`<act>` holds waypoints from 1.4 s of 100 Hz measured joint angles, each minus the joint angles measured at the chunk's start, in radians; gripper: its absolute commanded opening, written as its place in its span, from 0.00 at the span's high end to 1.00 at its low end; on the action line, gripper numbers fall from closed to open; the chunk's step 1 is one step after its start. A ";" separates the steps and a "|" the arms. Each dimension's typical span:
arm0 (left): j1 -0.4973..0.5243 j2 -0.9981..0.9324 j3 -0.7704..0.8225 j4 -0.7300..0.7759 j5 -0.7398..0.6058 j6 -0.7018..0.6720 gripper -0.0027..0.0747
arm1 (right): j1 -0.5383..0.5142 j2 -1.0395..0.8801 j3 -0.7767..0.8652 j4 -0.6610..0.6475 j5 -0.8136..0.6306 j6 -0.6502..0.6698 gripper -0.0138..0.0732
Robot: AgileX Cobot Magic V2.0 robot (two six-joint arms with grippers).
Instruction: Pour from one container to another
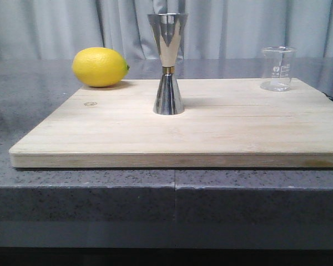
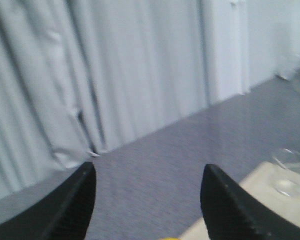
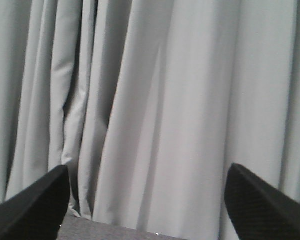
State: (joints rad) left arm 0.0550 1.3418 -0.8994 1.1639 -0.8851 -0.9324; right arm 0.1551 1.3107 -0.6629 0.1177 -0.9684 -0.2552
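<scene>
1. A pale wooden board (image 1: 222, 133) lay flat on the dark speckled counter (image 1: 83, 210), with grey curtains (image 1: 55, 27) hanging behind it.
2. The small clear glass beaker (image 1: 277, 68) stood upright near the far right corner of the board, white measuring marks printed on its side; whether it held any liquid could not be told.
3. The steel jigger (image 1: 168, 64) stood upright around the middle of the board, well apart from the beaker and taller than it.
4. A yellow lemon (image 1: 100, 67) rested at the far left corner of the board, well apart from the jigger.
5. Neither arm appeared in the front view.
6. In the left wrist view, the left tool (image 2: 147, 200) had its dark fingers (image 2: 70, 210) spread wide with nothing between them; beyond them lay the counter, the curtains, and the beaker (image 2: 288, 172) on a corner of the board (image 2: 270, 200).
7. In the right wrist view, the right tool (image 3: 145, 205) was also spread wide and held nothing, its fingers (image 3: 35, 210) framing only the curtains (image 3: 165, 100) and a thin strip of the counter.
</scene>
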 measured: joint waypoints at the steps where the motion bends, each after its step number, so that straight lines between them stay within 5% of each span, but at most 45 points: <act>1: 0.005 -0.009 0.000 -0.013 0.010 0.000 0.41 | 0.000 -0.005 0.000 0.011 0.003 -0.005 0.19; 19: 0.084 -0.123 0.000 -0.105 0.139 -0.001 0.41 | 0.000 -0.071 0.000 0.157 0.098 -0.067 0.19; 67: 0.091 -0.526 0.150 -0.114 0.454 -0.002 0.41 | 0.000 -0.338 0.002 0.262 0.380 -0.298 0.19; 110: 0.091 -0.854 0.545 -0.117 0.482 -0.073 0.41 | 0.000 -0.613 0.004 0.262 0.848 -0.322 0.19; 140: 0.091 -0.931 0.643 -0.117 0.482 -0.078 0.41 | -0.086 -0.740 0.004 0.232 1.064 -0.322 0.19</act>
State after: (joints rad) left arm 0.1461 0.4105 -0.2562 1.0465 -0.4026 -1.0105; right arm 0.0696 0.5705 -0.6590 0.3495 0.0959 -0.5773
